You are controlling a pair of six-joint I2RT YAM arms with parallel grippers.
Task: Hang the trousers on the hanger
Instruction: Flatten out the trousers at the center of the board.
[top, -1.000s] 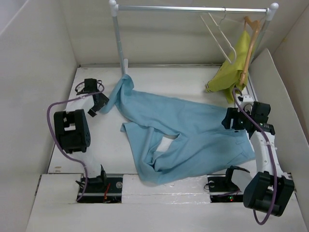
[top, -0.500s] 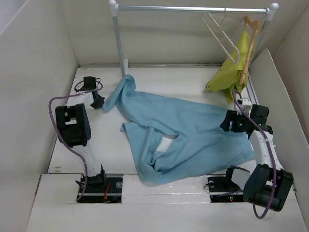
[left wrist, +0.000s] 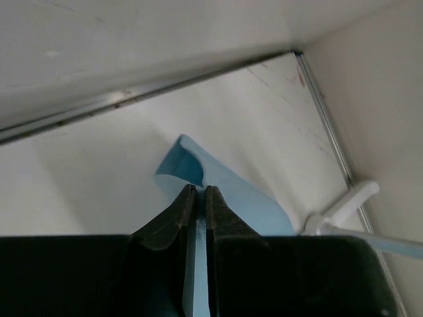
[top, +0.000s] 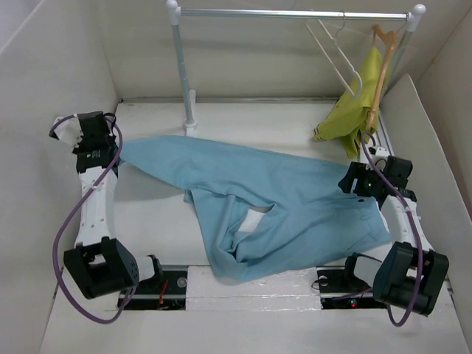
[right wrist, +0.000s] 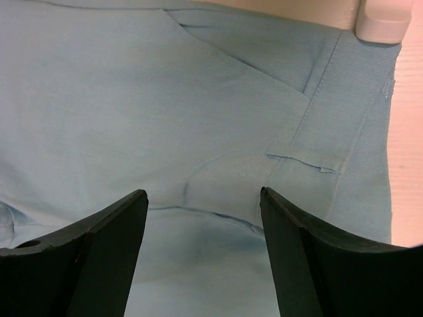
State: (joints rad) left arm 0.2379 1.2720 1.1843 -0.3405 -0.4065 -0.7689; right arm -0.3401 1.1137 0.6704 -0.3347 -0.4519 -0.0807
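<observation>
The light blue trousers (top: 287, 199) lie spread over the table, one leg stretched out straight toward the far left. My left gripper (top: 112, 150) is shut on that leg's end; in the left wrist view, blue cloth (left wrist: 228, 188) is pinched between the closed fingers of the left gripper (left wrist: 199, 190). My right gripper (top: 360, 184) hovers open over the waistband at the right, and the right wrist view shows the right gripper (right wrist: 201, 198) above fabric (right wrist: 198, 99) with a belt loop, nothing between its fingers. The cream-white hanger (top: 341, 53) hangs on the rail, bare.
A metal rail (top: 295, 13) on white posts spans the back; its left post (top: 181, 74) stands just behind the stretched leg. A tan wooden hanger (top: 381, 70) holds a yellow-green garment (top: 352, 110) at the back right. White walls close in on the left, the back and the right.
My left gripper closed on the leg end and swung out to the far left, pulling the bunched leg straight. The right arm has barely shifted.
</observation>
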